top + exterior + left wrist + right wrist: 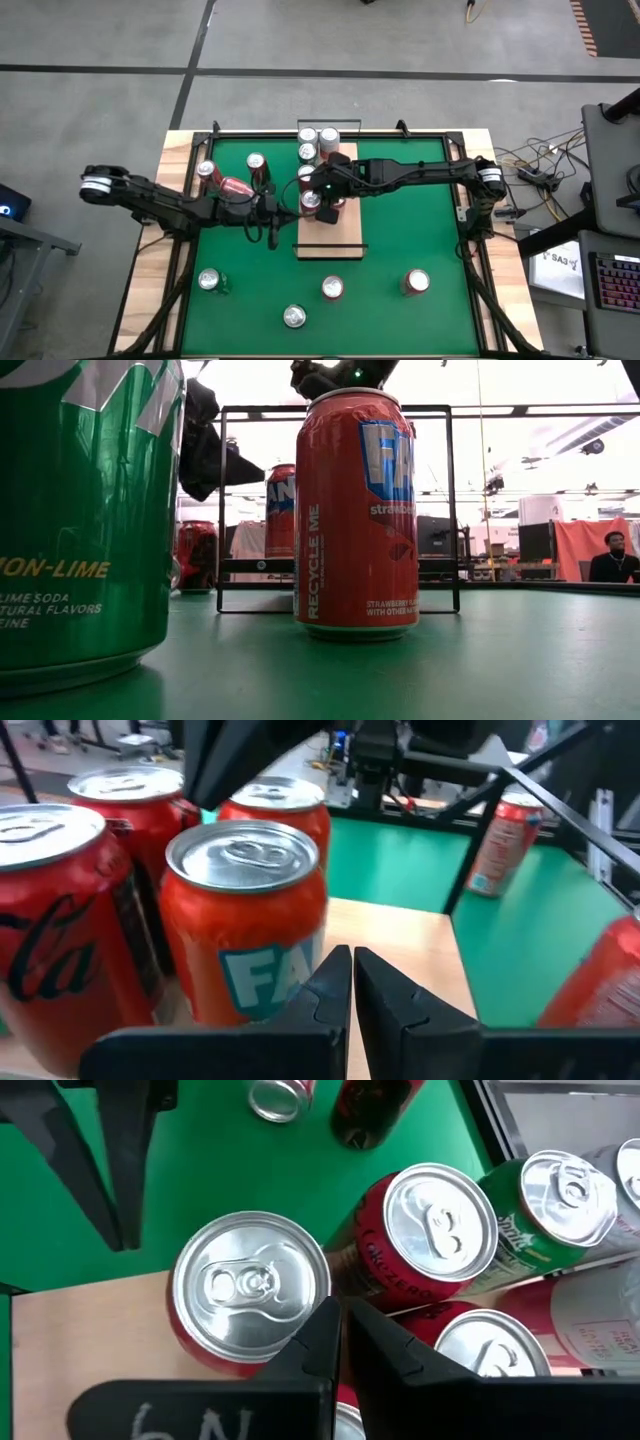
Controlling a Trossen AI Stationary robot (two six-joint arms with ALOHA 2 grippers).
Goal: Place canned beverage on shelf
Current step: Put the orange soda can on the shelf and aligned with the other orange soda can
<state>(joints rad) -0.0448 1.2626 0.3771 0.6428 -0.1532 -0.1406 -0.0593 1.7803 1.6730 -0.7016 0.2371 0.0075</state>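
Now both grippers (left (352,982), right (340,1330)) are clenched empty beside the shelf's (345,240) cans.

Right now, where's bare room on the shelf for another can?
Free: the shelf's near end, bare board below both shut grippers (left, right). Crowded: its far half, packed with cans. Green mat right of it is open too.

A lab: cable-strewn concrete floor (400,40), keyboard (612,275), seated person (612,558).
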